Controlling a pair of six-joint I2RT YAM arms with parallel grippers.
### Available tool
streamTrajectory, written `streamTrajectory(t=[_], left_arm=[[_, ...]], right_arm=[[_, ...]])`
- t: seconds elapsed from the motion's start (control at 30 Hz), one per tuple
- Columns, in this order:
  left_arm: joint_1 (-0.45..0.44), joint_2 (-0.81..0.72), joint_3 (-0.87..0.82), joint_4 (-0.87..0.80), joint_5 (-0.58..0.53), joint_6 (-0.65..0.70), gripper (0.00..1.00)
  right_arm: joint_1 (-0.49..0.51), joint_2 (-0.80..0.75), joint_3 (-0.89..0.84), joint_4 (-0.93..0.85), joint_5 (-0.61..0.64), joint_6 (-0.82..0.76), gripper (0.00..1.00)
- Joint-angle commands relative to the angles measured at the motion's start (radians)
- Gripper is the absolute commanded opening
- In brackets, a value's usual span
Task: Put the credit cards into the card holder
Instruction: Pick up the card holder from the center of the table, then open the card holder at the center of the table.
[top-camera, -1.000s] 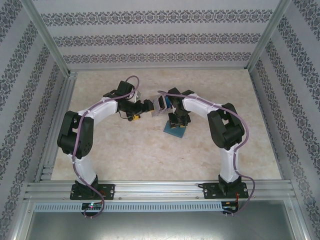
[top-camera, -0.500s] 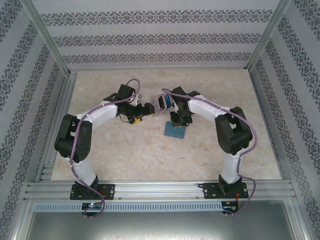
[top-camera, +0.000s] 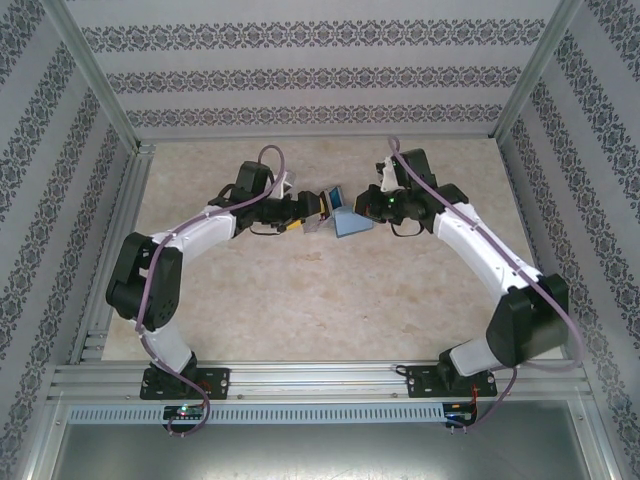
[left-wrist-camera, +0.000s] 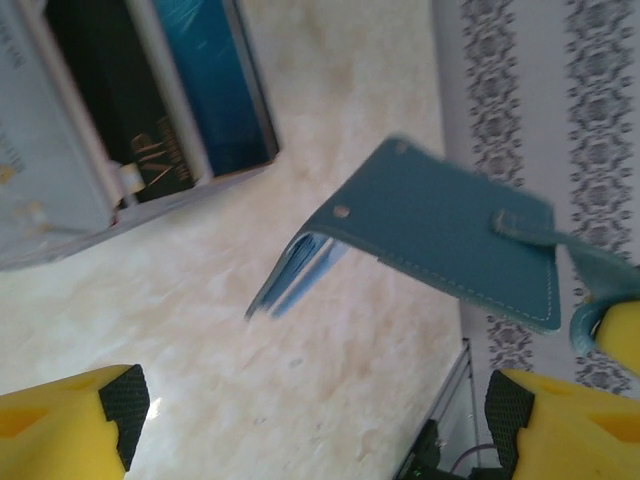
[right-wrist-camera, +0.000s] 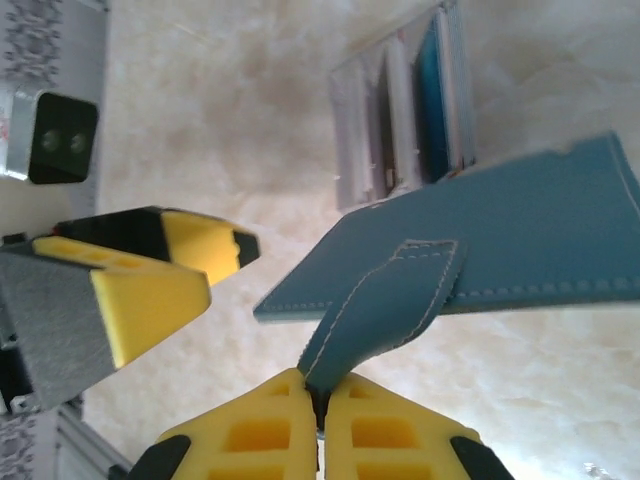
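Note:
The card holder (right-wrist-camera: 510, 245), a teal wallet, hangs tilted above the table, half folded. My right gripper (right-wrist-camera: 320, 395) is shut on its strap (right-wrist-camera: 385, 300). In the top view the card holder (top-camera: 350, 223) sits between my right gripper (top-camera: 373, 208) and my left gripper (top-camera: 298, 215). My left gripper (left-wrist-camera: 315, 405) is open with nothing between its fingers, just left of and below the card holder (left-wrist-camera: 450, 235). The credit cards stand upright in a grey see-through stand (left-wrist-camera: 60, 190): a dark card (left-wrist-camera: 120, 110) and a blue card (left-wrist-camera: 215, 90) show.
The card stand (top-camera: 322, 208) is on the marble table (top-camera: 300, 300) right beside the left gripper, near the middle back. Aluminium frame rails (top-camera: 110, 240) and patterned walls enclose the table on three sides.
My right gripper shut on the wallet's strap and lifted the wallet off the table, toward the back. The right arm swung out to the right. The left gripper edged right toward the stand.

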Motion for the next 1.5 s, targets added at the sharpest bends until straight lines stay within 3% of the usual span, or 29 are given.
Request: streamTrajectory(t=[0.0, 0.23, 0.47, 0.83, 1.17, 1.27, 1.47], left_arm=[[-0.014, -0.034, -0.040, 0.203, 0.046, -0.080, 0.89], [-0.046, -0.054, -0.081, 0.291, 0.115, -0.038, 0.85], [-0.073, -0.154, -0.243, 0.428, 0.046, 0.144, 0.85], [-0.128, -0.124, -0.126, 0.313, 0.100, 0.416, 0.85], [-0.161, -0.032, -0.037, 0.336, 0.166, 0.404, 0.83], [-0.165, -0.013, -0.023, 0.338, 0.190, 0.400, 0.73], [-0.164, 0.004, 0.020, 0.300, 0.229, 0.415, 0.41]], right_arm=[[-0.001, -0.062, -0.048, 0.094, -0.063, 0.091, 0.08], [0.007, -0.169, -0.131, 0.152, -0.063, 0.182, 0.07], [0.017, -0.283, -0.170, 0.152, -0.080, 0.266, 0.07], [0.028, -0.378, -0.220, 0.180, -0.131, 0.362, 0.08], [0.029, -0.383, -0.227, 0.247, -0.180, 0.418, 0.08], [0.025, -0.378, -0.238, 0.295, -0.194, 0.445, 0.08], [0.010, -0.359, -0.262, 0.341, -0.231, 0.464, 0.08]])
